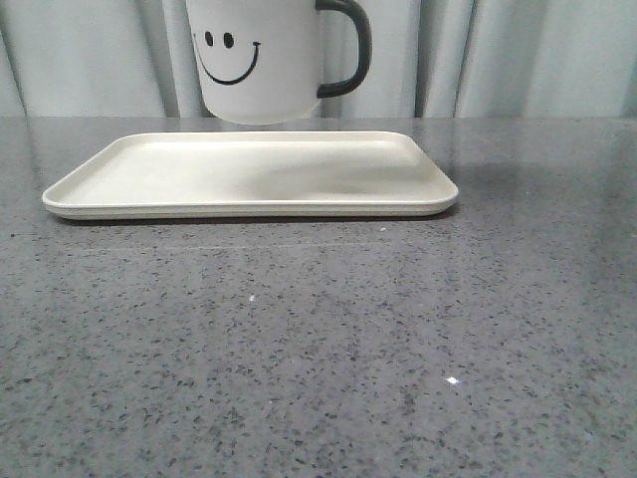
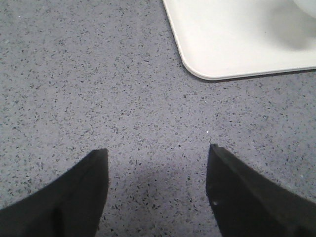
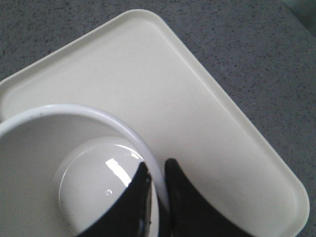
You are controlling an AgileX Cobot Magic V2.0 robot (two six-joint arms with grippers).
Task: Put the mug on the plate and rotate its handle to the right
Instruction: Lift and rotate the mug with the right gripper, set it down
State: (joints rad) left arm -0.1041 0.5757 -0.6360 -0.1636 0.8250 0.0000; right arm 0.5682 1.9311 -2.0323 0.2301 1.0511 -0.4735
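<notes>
The right gripper is pinching the mug rim, hanging above the plate. Its handle is already pointing right. The left gripper is gaping, empty.

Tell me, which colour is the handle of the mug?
The handle is glossy black on the white mug; the front view shows it best.

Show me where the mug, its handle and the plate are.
mug (image 1: 261, 60), front view, white body beside the smiley face.
handle (image 1: 358, 45), front view, outer curve of the black loop.
plate (image 1: 249, 207), front view, near rim.
</notes>
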